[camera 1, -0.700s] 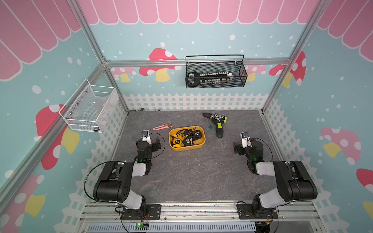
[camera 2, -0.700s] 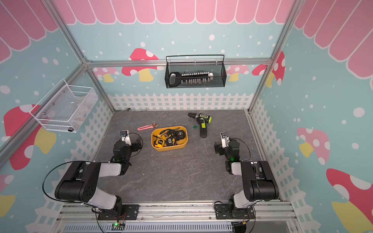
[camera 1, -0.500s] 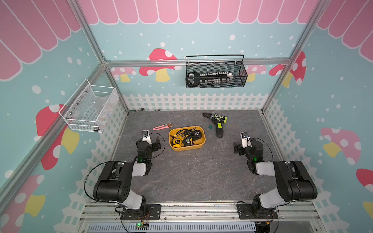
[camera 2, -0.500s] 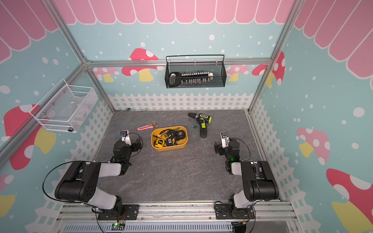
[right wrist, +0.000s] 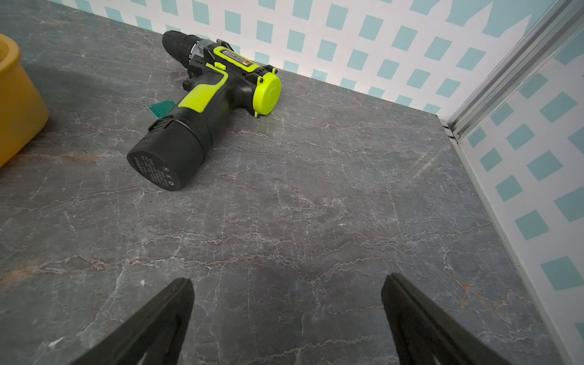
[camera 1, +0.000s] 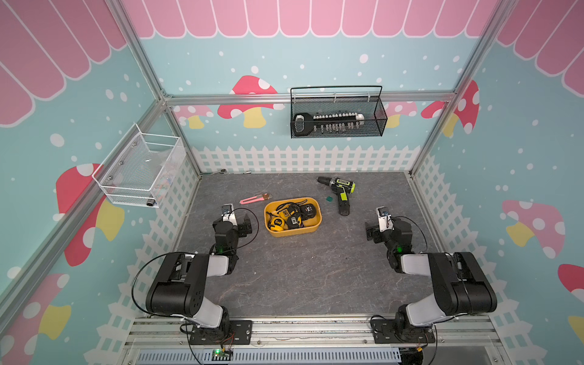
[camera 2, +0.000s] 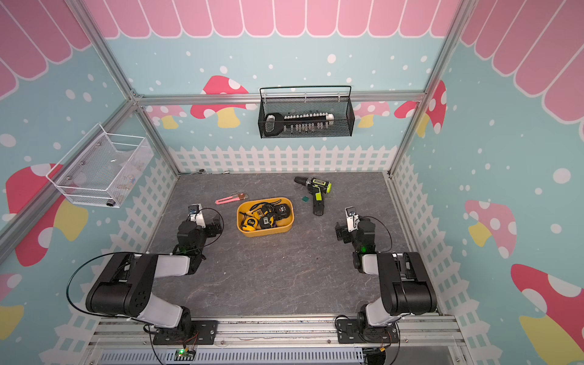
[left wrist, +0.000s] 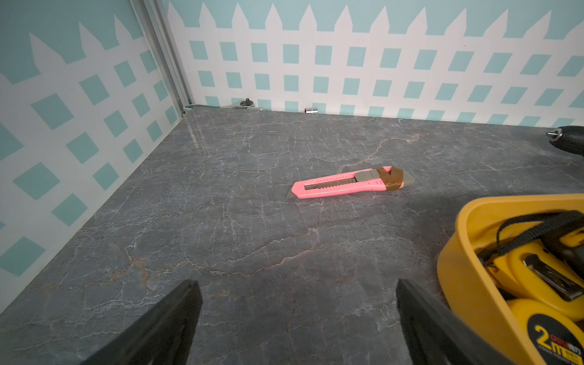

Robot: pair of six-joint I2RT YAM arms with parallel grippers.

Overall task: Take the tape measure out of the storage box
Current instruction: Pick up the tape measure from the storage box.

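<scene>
The yellow-and-black tape measure lies in the shallow yellow-orange plastic storage box beside your left gripper; that and your right gripper gape wide, empty.

No visible change from earlier pictures; scene static.

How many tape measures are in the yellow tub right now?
4 tape measures, piled in the storage box: a yellow one at the end nearest the left arm, one beside it, two along the far wall. They overlap, so more may hide underneath.
</scene>
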